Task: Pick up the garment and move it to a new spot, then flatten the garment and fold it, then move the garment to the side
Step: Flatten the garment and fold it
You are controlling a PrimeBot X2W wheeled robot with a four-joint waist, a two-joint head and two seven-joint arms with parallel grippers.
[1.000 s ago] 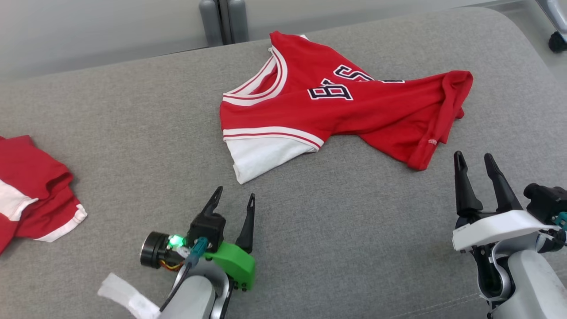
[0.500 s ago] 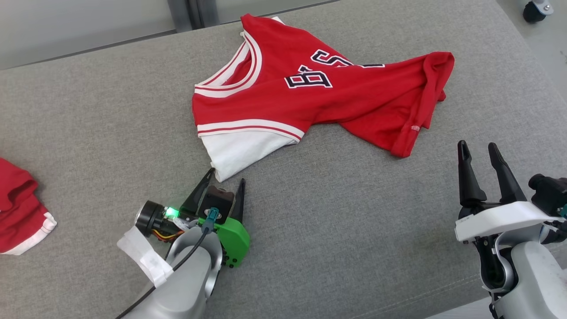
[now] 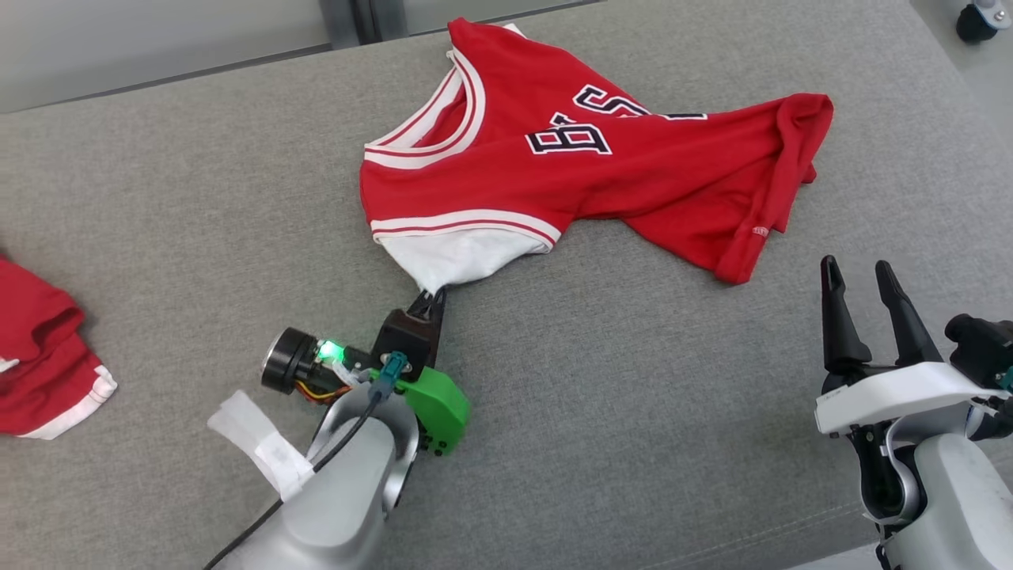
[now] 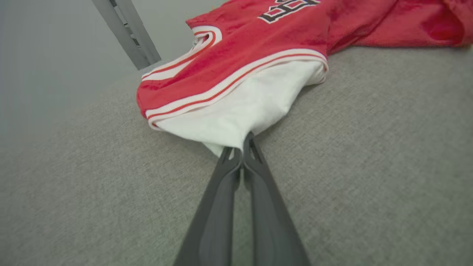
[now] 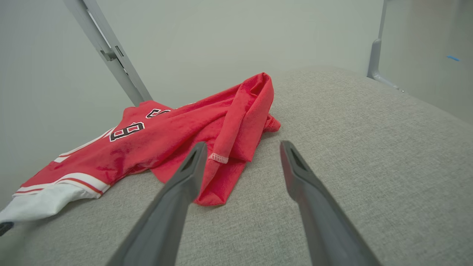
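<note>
The garment is a red jersey with white trim, dark lettering and a white sleeve, lying crumpled on the grey cushion. My left gripper is shut on the tip of the white sleeve, which bunches to a point between the fingers. Near the front right, my right gripper stands open and empty, a little short of the garment's red hem, which lies just past its left fingertip.
A second red and white cloth lies at the left edge of the cushion. Grey posts rise behind the cushion. A caster wheel sits on the floor at the far right corner.
My left gripper reached forward to the white sleeve's corner and closed on it. The sleeve now bunches toward the fingertips. The head camera shifted; the right gripper stayed open.
</note>
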